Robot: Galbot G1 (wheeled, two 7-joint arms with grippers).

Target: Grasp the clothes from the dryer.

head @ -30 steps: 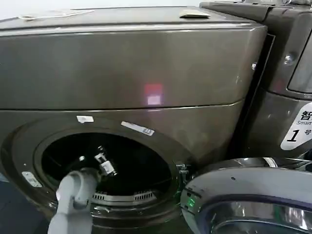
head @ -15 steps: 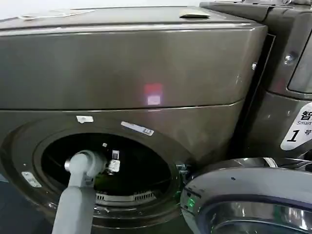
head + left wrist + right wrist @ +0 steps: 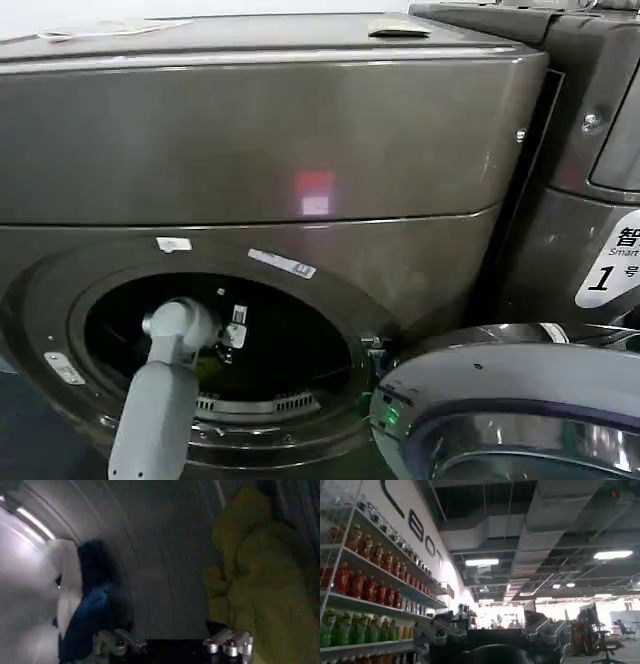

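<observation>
The dryer (image 3: 260, 140) is a large bronze-grey machine whose round porthole (image 3: 215, 345) stands open. My left arm reaches through the opening, and the left gripper (image 3: 232, 330) is inside the dark drum. In the left wrist view the left gripper (image 3: 176, 647) is open with nothing between its fingers. The clothes lie against the drum wall ahead of it: a yellow-green piece (image 3: 260, 580) close beside one finger, and a dark navy piece (image 3: 95, 610) with a white piece (image 3: 65, 580) on the other side. The right gripper (image 3: 490, 630) is open, holds nothing and points out into the room.
The dryer's open door (image 3: 500, 400) juts out at the lower right of the head view. A second machine (image 3: 590, 150) with a "1" sticker (image 3: 610, 265) stands to the right. The right wrist view shows shelves of bottles (image 3: 365, 580).
The left arm has pushed deeper into the drum, its wrist moving up and a little right. The door and the machines have not moved.
</observation>
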